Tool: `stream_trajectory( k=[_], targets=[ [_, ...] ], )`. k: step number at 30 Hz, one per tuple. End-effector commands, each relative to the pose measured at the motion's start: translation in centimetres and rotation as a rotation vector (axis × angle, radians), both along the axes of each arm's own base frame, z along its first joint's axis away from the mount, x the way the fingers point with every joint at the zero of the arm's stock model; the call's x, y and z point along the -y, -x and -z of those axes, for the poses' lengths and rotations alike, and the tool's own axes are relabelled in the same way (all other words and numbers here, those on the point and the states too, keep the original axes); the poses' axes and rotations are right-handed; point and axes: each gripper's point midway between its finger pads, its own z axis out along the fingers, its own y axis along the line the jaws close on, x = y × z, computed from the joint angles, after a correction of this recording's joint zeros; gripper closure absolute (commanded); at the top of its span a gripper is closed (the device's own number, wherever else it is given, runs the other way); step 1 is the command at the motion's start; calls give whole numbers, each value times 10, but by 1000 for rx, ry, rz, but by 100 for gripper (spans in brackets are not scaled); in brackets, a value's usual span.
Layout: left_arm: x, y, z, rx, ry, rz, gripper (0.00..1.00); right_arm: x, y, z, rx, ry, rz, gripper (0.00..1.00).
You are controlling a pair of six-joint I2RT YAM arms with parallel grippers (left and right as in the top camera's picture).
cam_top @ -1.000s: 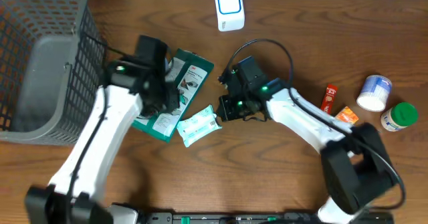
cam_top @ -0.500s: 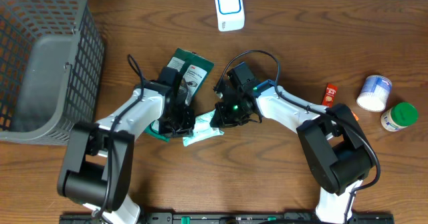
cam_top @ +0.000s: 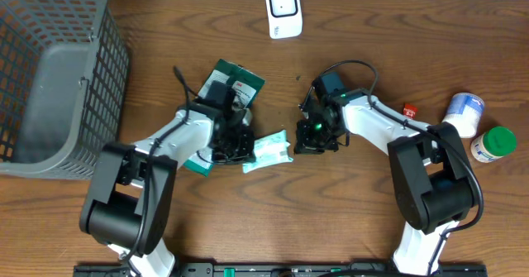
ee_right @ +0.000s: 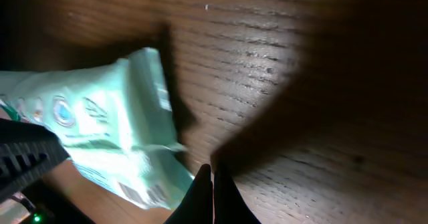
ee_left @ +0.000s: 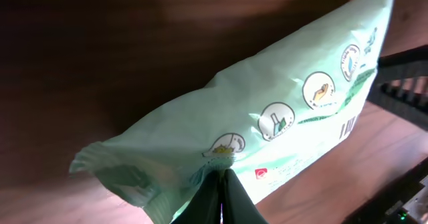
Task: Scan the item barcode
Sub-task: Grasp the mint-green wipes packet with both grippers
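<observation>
Left end effector (ee_left: 221, 176) pinched shut on the edge of the wipes pack (cam_top: 269, 151), centre frame, low over the worktop (cam_top: 347, 219). Right end effector (cam_top: 318, 135) closed, empty, just beside the pack. Suggest: lift it and turn the barcode (ee_left: 348, 127) flat toward the scanner (cam_top: 283, 10), top centre. Dark wood surface, basket (cam_top: 50, 78) upper left.

This looks like a mock shop checkout set up in a robotics lab. On the brown wooden desk (cam_top: 248, 227) a grey plastic shopping basket (cam_top: 111, 54) stands at 10 o'clock and a small white barcode scanner (cam_top: 283, 11) at 12 o'clock. Packaged goods lie about: a green packet (cam_top: 240, 83) and a wipes pack (cam_top: 269, 150) near the middle, a white tub (cam_top: 463, 112) and a green-lidded jar (cam_top: 493, 142) at 3 o'clock. The left arm (cam_top: 178, 132) and right arm (cam_top: 376, 128), white robot limbs, reach in from 6 o'clock.
</observation>
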Motion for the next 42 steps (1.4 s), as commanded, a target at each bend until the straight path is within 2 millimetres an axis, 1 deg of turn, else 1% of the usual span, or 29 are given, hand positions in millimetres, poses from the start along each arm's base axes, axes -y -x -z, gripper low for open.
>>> stream_trajectory(
  k=[1,3,5,8,9,10,12,13,15,17,18,19,20,21,22,23,25,26,28,30,32,33,34,36,38,39,40,41,42],
  targets=[
    [4,13,20,-21,-60,51,92,9,-3,2,31,28,-35,99],
    [10,11,17,-8,-55,63,92,11,-8,-10,56,20,-30,98],
    [16,6,11,18,-45,76,92,16,-17,-34,117,5,-26,96],
    [16,-5,0,72,-57,72,91,20,-26,-67,220,-17,-28,94],
    [16,-10,-6,99,-57,70,91,22,-32,-83,290,-12,-31,91],
    [16,-12,-10,112,-56,68,91,24,-35,-90,322,-2,-28,89],
    [17,-16,-24,154,-46,65,91,25,-42,-102,400,23,-43,89],
    [18,-17,-30,170,-38,64,91,24,-43,-103,411,25,-51,91],
    [17,-16,-46,196,-28,59,90,18,-42,-101,417,24,-68,98],
    [12,-13,-61,227,-51,49,90,11,-41,-95,414,21,-86,99],
    [6,-11,-67,243,-87,37,90,5,-41,-89,413,18,-100,99],
    [-1,-6,-73,257,-136,28,90,-4,-41,-80,402,17,-114,99],
    [-3,-3,-76,260,-149,32,90,-6,-40,-77,398,16,-116,99],
    [-4,2,-78,253,-161,39,90,-12,-39,-69,384,16,-125,99],
    [-4,6,-78,245,-163,43,90,-15,-38,-65,378,17,-130,99],
    [-4,17,-74,203,-178,48,90,-23,-34,-52,359,20,-151,99],
    [0,28,-64,177,-191,78,90,-29,-32,-37,348,40,-172,99],
    [4,37,-53,144,-201,78,90,-31,-33,-26,347,64,-178,99],
    [11,46,-39,111,-208,59,90,-30,-33,-13,328,103,-153,99],
    [16,52,-31,90,-214,51,90,-29,-28,-8,302,113,-154,99],
    [19,54,-27,79,-218,50,90,-26,-22,-8,278,123,-158,99],
    [19,55,-26,74,-221,49,90,-23,-16,-10,255,129,-161,99],
    [18,55,-24,67,-226,50,90,-17,-4,-14,212,145,-167,99],
    [15,52,-19,79,-253,46,90,-12,4,-20,188,157,-171,99],
    [10,41,-17,129,-291,32,90,-10,7,-25,187,164,-172,99],
    [5,25,-17,202,-329,6,86,-10,6,-27,189,162,-170,99],
    [3,17,-18,237,-345,-7,85,-9,6,-27,190,161,-167,99],
    [1,10,-19,269,-357,-18,86,-9,5,-27,190,162,-164,99],
    [2,7,-19,280,-354,-22,85,-8,4,-29,193,159,-160,99]
  ],
)
